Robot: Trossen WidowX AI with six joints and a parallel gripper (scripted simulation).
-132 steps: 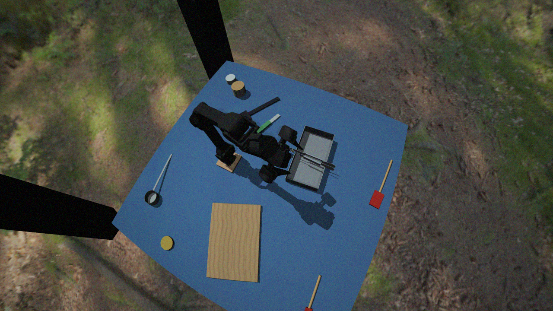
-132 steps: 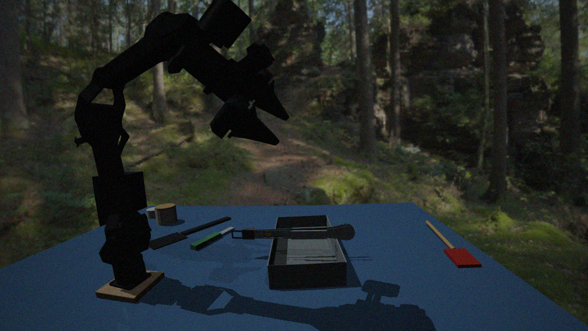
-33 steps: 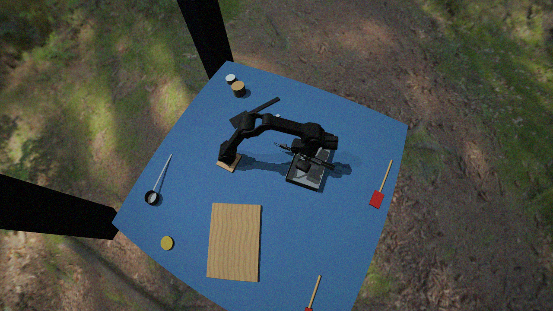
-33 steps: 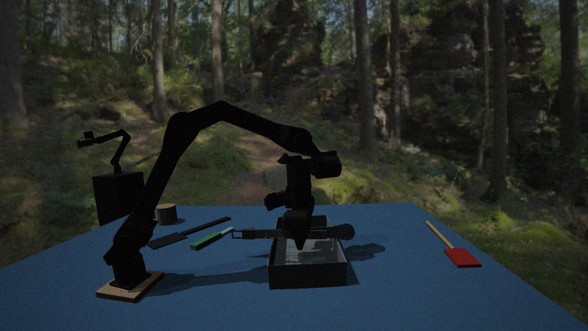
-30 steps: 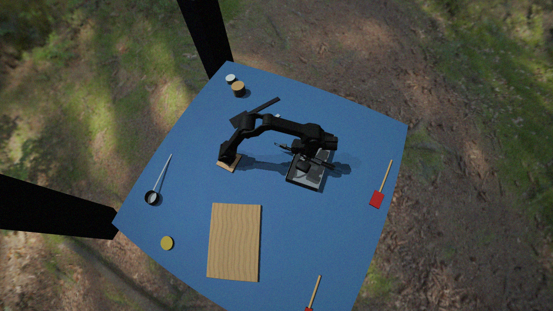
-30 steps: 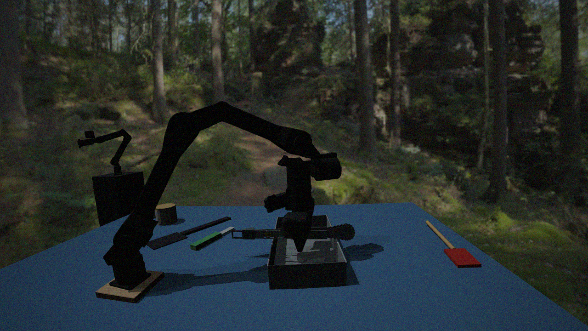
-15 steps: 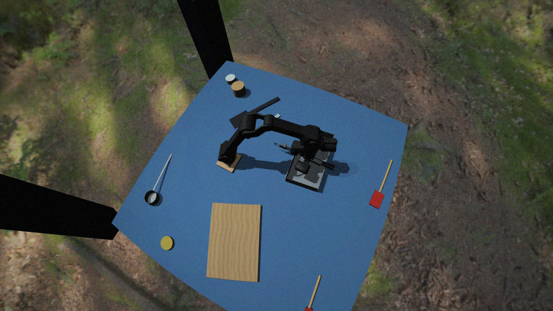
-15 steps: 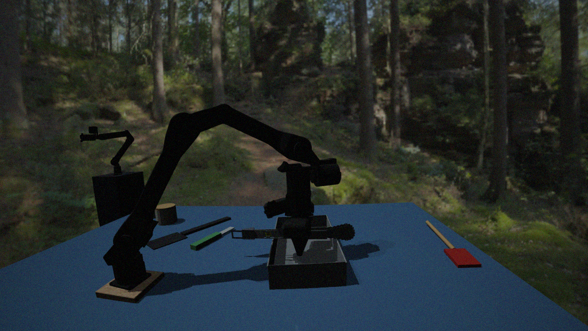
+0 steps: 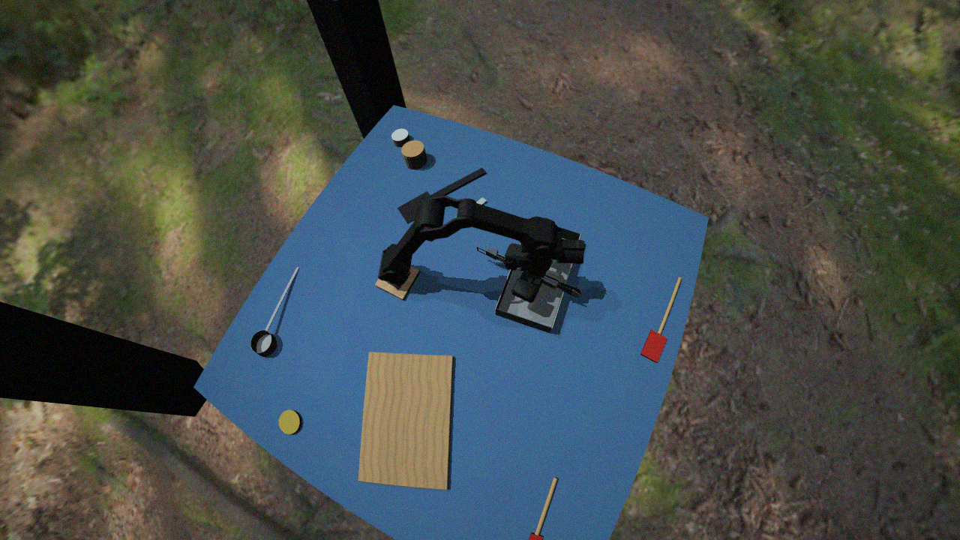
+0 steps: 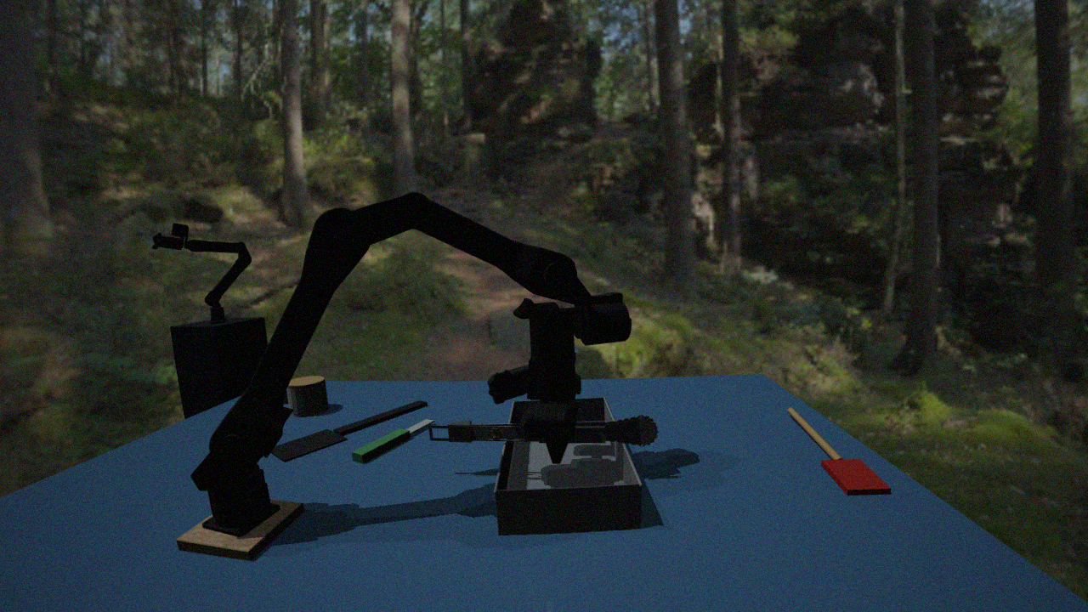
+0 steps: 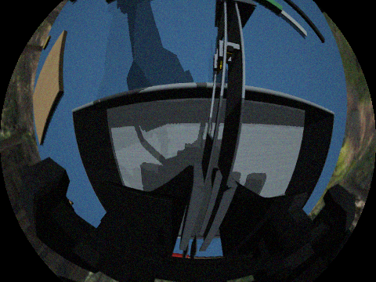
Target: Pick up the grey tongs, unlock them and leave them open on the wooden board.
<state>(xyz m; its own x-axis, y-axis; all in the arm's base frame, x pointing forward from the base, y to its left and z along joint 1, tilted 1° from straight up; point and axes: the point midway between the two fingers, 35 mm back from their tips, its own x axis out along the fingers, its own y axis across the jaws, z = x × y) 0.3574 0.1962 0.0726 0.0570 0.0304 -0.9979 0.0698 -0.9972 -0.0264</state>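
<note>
The grey tongs (image 9: pixel 493 253) (image 10: pixel 635 430) (image 11: pixel 235 78) lie level across the roasting tin (image 9: pixel 523 320) (image 10: pixel 569 511) (image 11: pixel 90 133), with their arms close together and both ends beyond its rims. My gripper (image 10: pixel 558 450) (image 11: pixel 202 171) points down over the tin and is shut on the tongs at about their middle, one finger on each side. The arm hides part of the tongs in the top view. The wooden board (image 9: pixel 406 421) (image 11: pixel 51 82) lies flat on the blue table, away from the tin.
A green-handled tool (image 10: pixel 380 446) and a dark spatula (image 10: pixel 311 444) lie behind the arm. A red spatula (image 9: pixel 653 346) (image 10: pixel 855 478) lies beyond the tin. A ladle (image 9: pixel 263 343) and a yellow disc (image 9: pixel 289 421) lie near the board. A round pot (image 9: pixel 414 154) stands at a far corner.
</note>
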